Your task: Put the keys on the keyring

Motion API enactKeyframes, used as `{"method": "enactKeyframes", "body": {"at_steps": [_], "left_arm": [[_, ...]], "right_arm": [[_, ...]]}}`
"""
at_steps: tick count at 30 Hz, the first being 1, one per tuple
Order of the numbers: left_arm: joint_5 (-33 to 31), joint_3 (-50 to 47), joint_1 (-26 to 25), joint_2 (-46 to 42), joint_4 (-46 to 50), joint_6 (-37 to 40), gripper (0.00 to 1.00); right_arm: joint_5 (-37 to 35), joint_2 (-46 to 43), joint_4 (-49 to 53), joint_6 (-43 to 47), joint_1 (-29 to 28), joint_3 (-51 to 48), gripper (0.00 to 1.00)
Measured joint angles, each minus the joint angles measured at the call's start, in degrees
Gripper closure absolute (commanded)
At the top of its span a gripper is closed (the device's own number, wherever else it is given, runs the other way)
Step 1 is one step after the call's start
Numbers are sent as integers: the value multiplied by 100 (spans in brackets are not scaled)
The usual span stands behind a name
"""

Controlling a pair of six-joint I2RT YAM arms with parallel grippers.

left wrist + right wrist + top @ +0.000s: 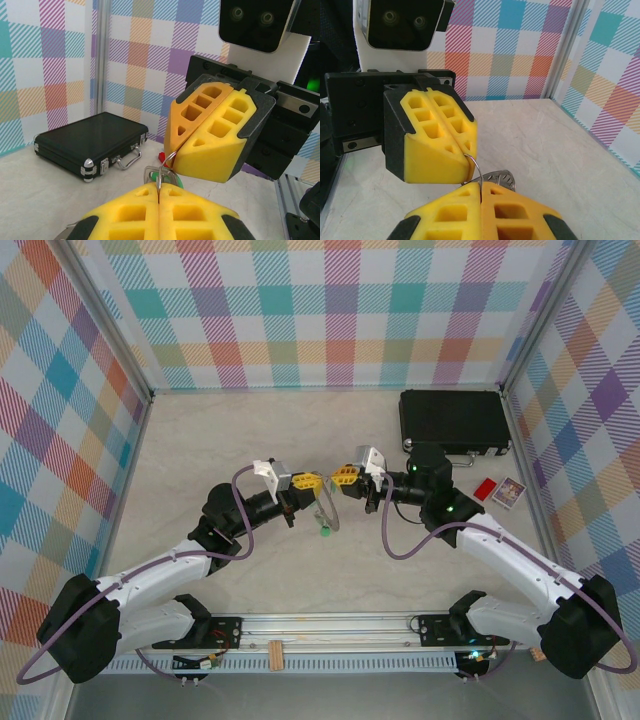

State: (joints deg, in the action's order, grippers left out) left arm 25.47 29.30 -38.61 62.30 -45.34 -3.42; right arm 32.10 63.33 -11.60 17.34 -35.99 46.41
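Both arms meet above the table (200, 440) centre. Left gripper (312, 481): pads together, clamped on the keyring (327, 512). Right gripper (338, 477): likewise pinched shut on the same ring, which hangs between them. One green-tagged key (324, 533) sits at the ring's lower end; threading cannot be confirmed. A black case (455, 420) lies far right.

Top camera looks down on the table (200, 440); wrist cameras (close-in) face each other across the keyring (480, 176).
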Motion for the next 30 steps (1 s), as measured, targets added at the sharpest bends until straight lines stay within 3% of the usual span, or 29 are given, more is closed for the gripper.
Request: {"method": "enactKeyframes", "body": {"at_steps": [30], "left_arm": [[-24,0,-33,-11,-46,-9,100]], "right_arm": [[-356,-168,24,107,-164,-79,100]]}}
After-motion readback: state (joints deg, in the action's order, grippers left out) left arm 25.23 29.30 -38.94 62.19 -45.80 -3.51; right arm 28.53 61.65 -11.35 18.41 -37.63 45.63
